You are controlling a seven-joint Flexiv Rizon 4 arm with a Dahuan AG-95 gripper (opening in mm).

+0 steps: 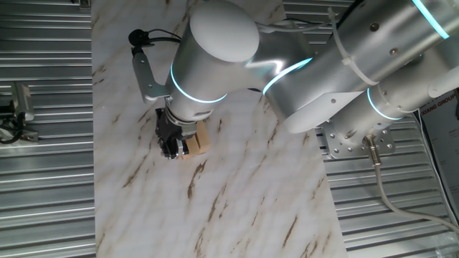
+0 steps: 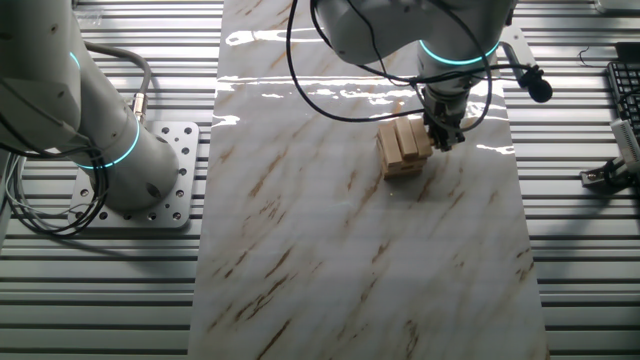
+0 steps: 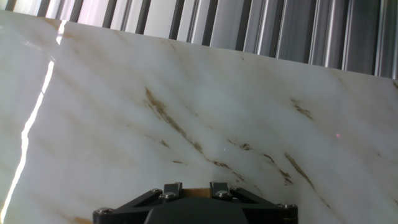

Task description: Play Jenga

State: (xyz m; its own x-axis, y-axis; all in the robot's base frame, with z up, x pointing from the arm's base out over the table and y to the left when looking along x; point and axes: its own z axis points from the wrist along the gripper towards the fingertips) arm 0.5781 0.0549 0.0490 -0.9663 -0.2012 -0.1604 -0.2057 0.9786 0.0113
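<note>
On the marbled tabletop (image 2: 300, 250), toward its far side, the Jenga stack (image 2: 402, 146) stands low, with the gripper (image 2: 441, 135) pressed in at its side. The jaws are clamped on a block. A skewed push or pull here would likely drag neighbouring blocks and topple the stack.
</note>
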